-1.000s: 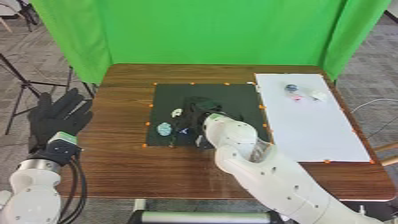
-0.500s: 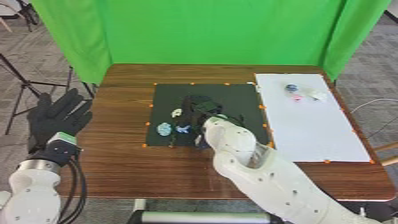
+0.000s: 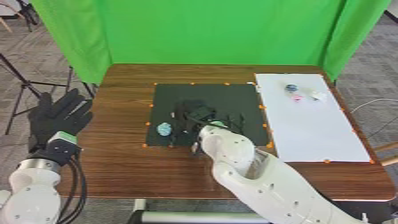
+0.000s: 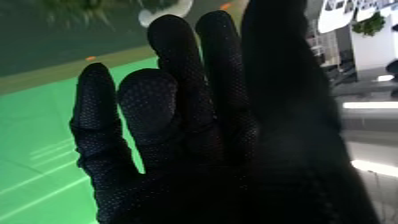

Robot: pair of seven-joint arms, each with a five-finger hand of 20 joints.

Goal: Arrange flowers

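At the left of the head view the left hand [image 3: 59, 118] is open, palm showing and fingers spread, just beside the table's [image 3: 123, 105] left edge. Behind it, thin black stand legs [image 3: 16, 75] rise by the frame's left edge. Left of centre, on the dark mat [image 3: 235, 94], lies a light blue flower [image 3: 164, 129], near the mat's left side. Just right of it, around the middle of the frame, the right hand [image 3: 195, 114] is low over the mat, its white arm [image 3: 258, 175] coming in from the lower right. In the right wrist view its fingers are mostly straight and relaxed, so it is open; whether it touches anything, I cannot tell. Green leaves [image 4: 84, 9] and a pale rounded thing [image 4: 167, 11] lie beyond its fingertips. At the upper right of the head view, toward the far end of the white sheet [image 3: 315, 135], three more flowers sit near one another: a blue one [image 3: 290, 88], a pink one [image 3: 297, 98] just below it, and a white one [image 3: 318, 95] to the right. The green curtain [image 3: 209, 30] hangs across the top.
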